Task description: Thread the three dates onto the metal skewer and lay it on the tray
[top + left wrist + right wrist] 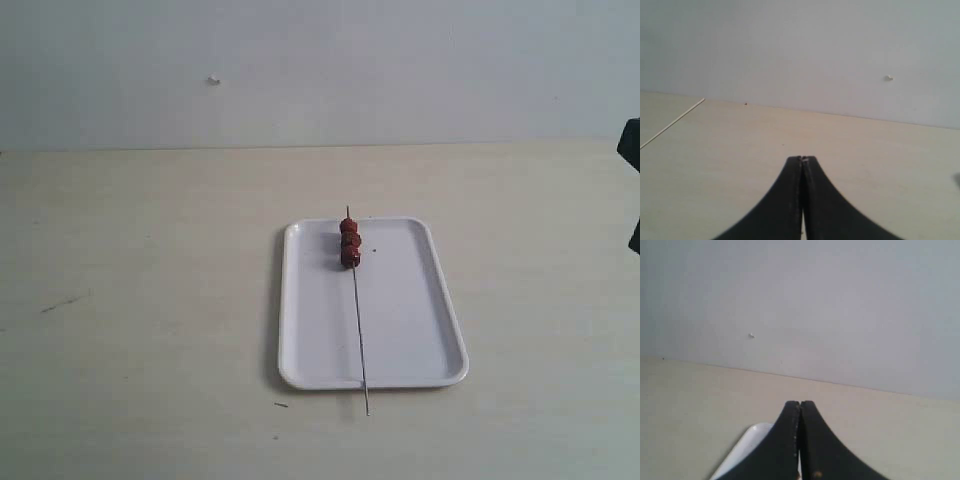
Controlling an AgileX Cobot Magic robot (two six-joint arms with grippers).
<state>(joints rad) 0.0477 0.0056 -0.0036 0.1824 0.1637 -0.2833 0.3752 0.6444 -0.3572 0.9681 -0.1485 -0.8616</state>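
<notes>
We see the three dates (349, 241) threaded on the metal skewer (359, 330), which lies on the tray (420, 330). The dates sit at its 12 o'clock end, and the bare tip overhangs the 6 o'clock rim above the worktop (150, 300). Both the left end effector (801, 159) and the right end effector (799, 403) are closed and empty.

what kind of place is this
Likely a lab test bench rather than a kitchen: a bare pale tabletop against a blank wall, with only a white tray holding a skewer of dates.

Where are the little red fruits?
In the exterior view, the three wrinkled dark red dates sit centrally, threaded near the far end of the thin metal skewer, on the white rectangular tray.
</notes>
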